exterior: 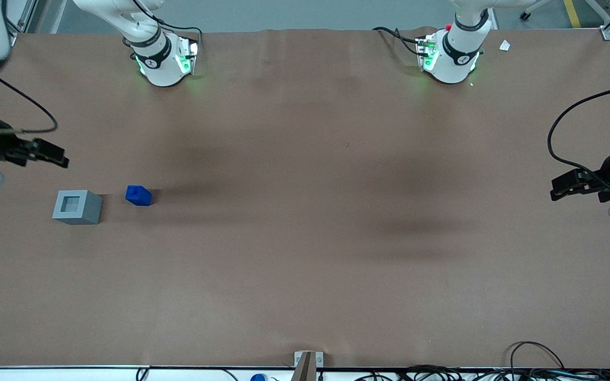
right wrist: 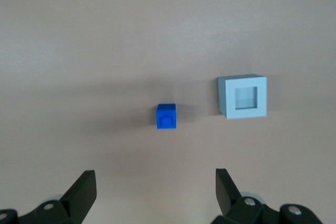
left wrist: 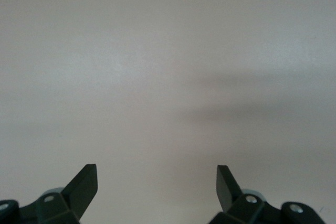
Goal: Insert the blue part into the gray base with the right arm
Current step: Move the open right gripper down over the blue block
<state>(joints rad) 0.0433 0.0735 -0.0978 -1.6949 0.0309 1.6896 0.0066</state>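
Note:
The blue part (exterior: 138,195) stands on the brown table, stub up, beside the gray base (exterior: 77,207), with a small gap between them. The base's square recess faces up and is empty. My right gripper (exterior: 51,153) hangs at the working arm's end of the table, above the table and farther from the front camera than both objects. Its jaws are wide open and hold nothing. In the right wrist view the blue part (right wrist: 166,115) and the gray base (right wrist: 242,96) both lie ahead of the open gripper (right wrist: 156,187), apart from it.
The two arm bases (exterior: 164,58) stand at the table's edge farthest from the front camera. A black cable (exterior: 24,114) loops off the right arm's wrist. A small bracket (exterior: 307,362) sits at the table's nearest edge.

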